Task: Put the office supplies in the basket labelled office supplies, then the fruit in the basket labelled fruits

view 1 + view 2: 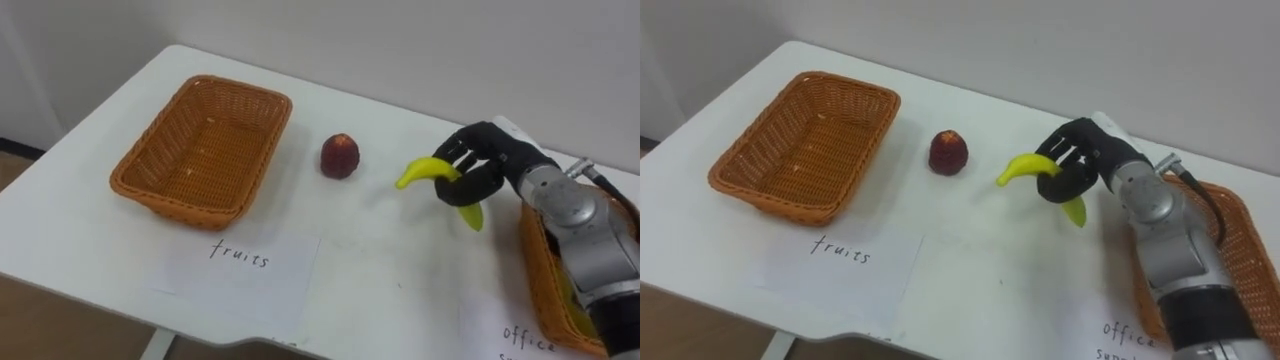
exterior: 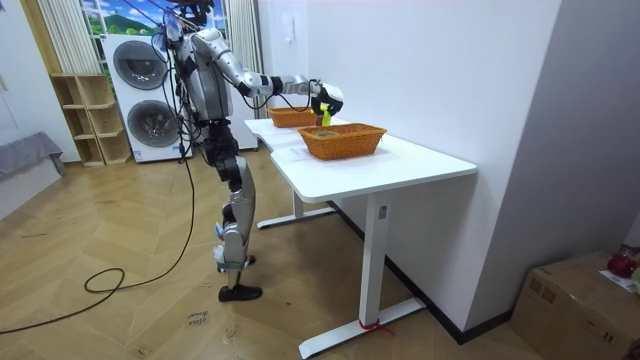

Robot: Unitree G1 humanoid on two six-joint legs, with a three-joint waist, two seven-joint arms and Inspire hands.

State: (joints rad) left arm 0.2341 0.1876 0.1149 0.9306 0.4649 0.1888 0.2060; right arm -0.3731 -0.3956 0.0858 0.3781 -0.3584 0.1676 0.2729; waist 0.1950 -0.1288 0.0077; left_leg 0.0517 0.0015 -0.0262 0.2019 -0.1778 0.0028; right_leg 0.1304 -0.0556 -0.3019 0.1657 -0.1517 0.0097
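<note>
Currently the robot's right hand (image 1: 482, 165) is clenched around a banana (image 1: 428, 168), its dark fingers wrapped over the middle of the fruit. The yellow stem end pokes out toward the robot's left, and a greener tip hangs down below the hand. In the room view the hand (image 2: 326, 98) is held up above the tabletop, with the arm stretched forward from the shoulder.

The banana sits over the white table (image 1: 400, 275), between a small red fruit (image 1: 340, 156) and a wicker basket (image 1: 540, 265) at the robot's right. The right forearm crosses in front of this basket and covers most of it. A bit of yellow-green shows inside it, too hidden to identify.

The red fruit stands alone on the table, well apart from the hand and just beside a second wicker basket (image 1: 175, 205) at the robot's left. That basket is rectangular.

A sheet of paper (image 1: 250, 275) with handwriting lies on the table in front of the left basket. Another handwritten sheet (image 1: 520, 335) lies at the table's near edge by the right basket.

In the room view the robot stands upright on a wooden floor at one long side of the table, facing across it. Two stacked washing machines (image 2: 140, 90) and an open shelf (image 2: 80, 120) stand behind it, and a cardboard box (image 2: 575, 300) sits on the floor at the room view's right.
</note>
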